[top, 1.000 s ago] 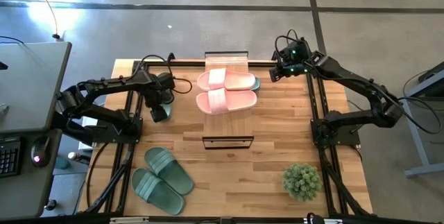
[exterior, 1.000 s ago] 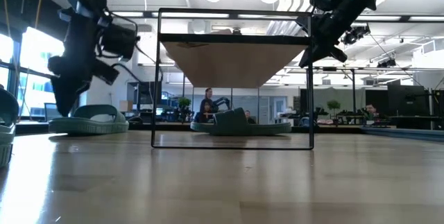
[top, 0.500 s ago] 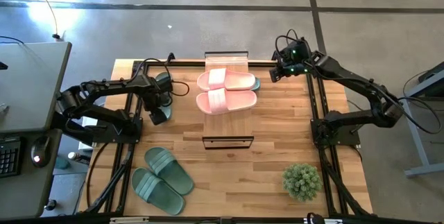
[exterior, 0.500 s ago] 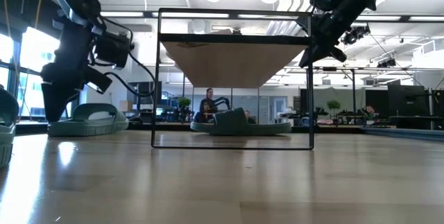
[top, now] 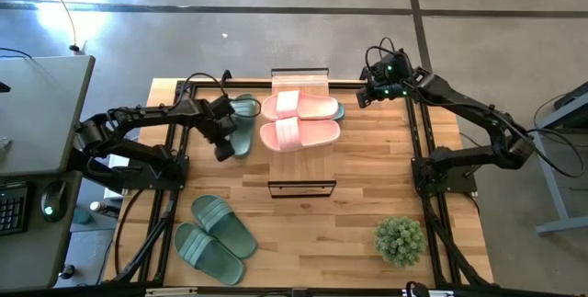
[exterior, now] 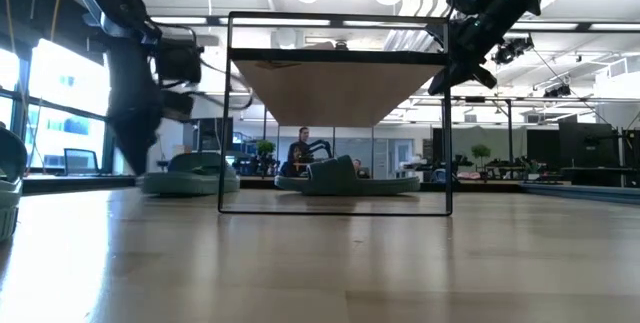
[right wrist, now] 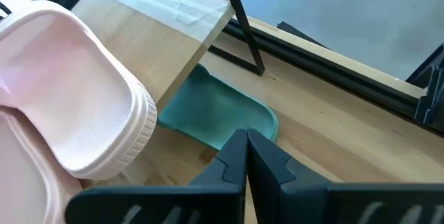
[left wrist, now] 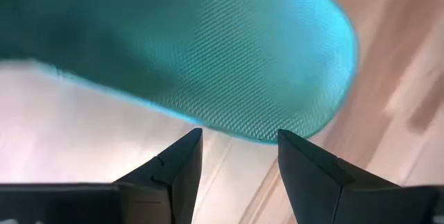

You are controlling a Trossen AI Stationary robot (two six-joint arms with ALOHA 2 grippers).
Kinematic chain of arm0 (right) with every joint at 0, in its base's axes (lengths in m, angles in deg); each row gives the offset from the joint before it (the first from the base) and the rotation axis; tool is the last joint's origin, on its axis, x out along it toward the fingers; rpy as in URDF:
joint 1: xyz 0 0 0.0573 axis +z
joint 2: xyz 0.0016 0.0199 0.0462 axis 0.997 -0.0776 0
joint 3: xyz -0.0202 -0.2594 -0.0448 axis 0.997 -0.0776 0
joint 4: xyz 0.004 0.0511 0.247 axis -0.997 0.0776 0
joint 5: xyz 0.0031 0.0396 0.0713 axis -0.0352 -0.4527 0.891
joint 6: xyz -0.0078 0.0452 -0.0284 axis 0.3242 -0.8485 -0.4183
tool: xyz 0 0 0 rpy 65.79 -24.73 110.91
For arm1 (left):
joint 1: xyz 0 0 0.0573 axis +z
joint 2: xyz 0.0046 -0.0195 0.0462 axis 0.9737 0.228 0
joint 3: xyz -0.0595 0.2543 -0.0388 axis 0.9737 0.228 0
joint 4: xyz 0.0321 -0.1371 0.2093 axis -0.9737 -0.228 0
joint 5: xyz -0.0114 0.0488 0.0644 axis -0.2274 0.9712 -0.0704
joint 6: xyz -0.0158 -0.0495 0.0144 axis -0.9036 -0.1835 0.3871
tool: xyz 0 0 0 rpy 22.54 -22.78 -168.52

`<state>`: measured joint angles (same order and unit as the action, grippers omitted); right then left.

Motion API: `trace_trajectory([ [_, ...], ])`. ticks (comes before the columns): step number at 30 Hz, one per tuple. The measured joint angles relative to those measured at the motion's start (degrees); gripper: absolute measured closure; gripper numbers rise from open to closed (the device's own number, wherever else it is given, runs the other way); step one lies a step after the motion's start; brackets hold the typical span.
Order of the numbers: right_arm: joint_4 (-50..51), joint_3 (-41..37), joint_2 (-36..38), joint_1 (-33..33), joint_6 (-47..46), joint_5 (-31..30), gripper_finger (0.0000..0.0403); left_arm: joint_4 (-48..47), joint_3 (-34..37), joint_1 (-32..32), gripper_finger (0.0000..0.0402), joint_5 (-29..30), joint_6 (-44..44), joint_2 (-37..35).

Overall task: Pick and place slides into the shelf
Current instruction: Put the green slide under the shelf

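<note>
Hovering spread-fingered, left gripper point(top: 224, 153) just beside 1 green slide point(top: 243, 122); right gripper point(top: 360, 98) closed, empty

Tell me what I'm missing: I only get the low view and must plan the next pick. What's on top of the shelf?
Observer: Two pink slides lie side by side on the shelf top.
Operator: Is the left gripper holding the green slide by the frame?
Observer: No. In the left wrist view its fingers stand open, with the slide just beyond their tips.
Operator: Any more green ones to pick?
Observer: Two more lie together on the table's left side, apart from the shelf.
</note>
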<state>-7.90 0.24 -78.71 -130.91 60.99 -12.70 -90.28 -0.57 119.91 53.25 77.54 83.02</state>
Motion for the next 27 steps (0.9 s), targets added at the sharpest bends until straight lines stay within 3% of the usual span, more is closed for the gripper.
trace_trajectory([
  [9, 0.1, 0.0, 0.0, 0.0, -0.4, 0.0, 0.0403, 9.4, 0.0, 0.0, 0.0229, -2.2, -0.1, 0.0],
  [16, 0.0, 0.0, 0.0, 0.0, -0.4, 0.0, 0.0403, 11.7, 0.0, 0.0, 0.0232, -1.5, 3.3, -0.2],
  [27, -0.1, 0.0, 0.0, 0.0, -0.4, 0.0, 0.0403, 14.8, -0.5, 0.0, 0.0311, 0.0, 7.0, -7.6],
])
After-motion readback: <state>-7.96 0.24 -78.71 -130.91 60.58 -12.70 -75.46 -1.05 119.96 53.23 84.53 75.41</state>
